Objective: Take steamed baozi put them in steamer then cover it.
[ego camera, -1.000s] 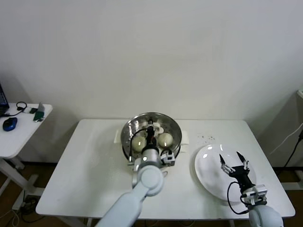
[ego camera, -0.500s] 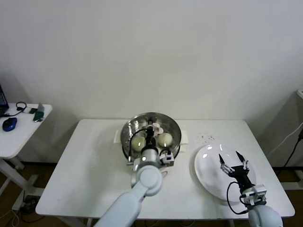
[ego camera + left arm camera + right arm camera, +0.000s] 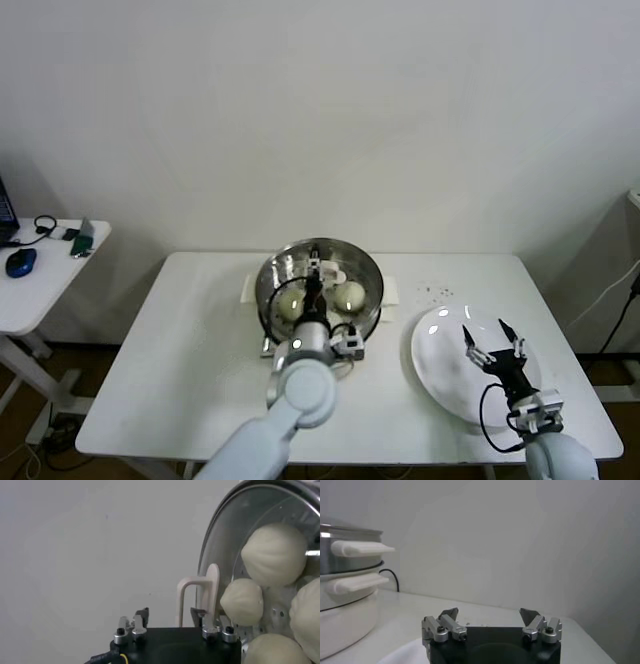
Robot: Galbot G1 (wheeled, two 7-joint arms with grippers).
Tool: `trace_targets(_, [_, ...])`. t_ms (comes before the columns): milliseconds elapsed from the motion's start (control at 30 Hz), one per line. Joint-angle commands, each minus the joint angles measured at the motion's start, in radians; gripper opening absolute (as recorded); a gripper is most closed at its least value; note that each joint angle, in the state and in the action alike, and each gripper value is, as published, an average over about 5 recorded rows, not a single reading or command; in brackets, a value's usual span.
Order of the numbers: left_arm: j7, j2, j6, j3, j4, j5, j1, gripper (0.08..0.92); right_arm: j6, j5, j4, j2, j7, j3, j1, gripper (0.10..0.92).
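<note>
Taking the steamer as reference: nearest the robot, to the steamer's right and well apart from it, the right hand hangs over the white plate with its jaws spread wide and nothing between them; the plate shows no buns. The left hand stands directly over the steamer's centre, its arm reaching in from the near side. In the left wrist view the cover sits on the steamer rim, and its pale handle lies between the left hand's fingers, which stand apart on either side of it with a visible gap; the hand is judged released, no longer clasping the handle. Through the glass, four steamed baozi rest on the perforated floor, crowded together, some touching. The steamer stands at the far middle of the counter. Assessment: loading appears complete and the cover appears seated, so the task is at or very near its end; what remains, by judgement, is only to lift the left hand clear without catching the handle and dragging the cover askew.
</note>
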Motion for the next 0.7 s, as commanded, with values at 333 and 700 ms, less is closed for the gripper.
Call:
trace_targets(333, [-0.004, 0.169, 0.016, -0.035, -0.328, -0.12, 0.183, 0.818, -0.104, -0.086, 0.035, -0.003, 0.027, 0.0, 0.01, 0.823])
trace_targets(700, [-0.442, 0.244, -0.267, -0.419, -0.431, -0.63, 0.41, 0.823, -0.097, 0.023, 0.112, -0.017, 0.012, 0.0, -0.023, 0.823])
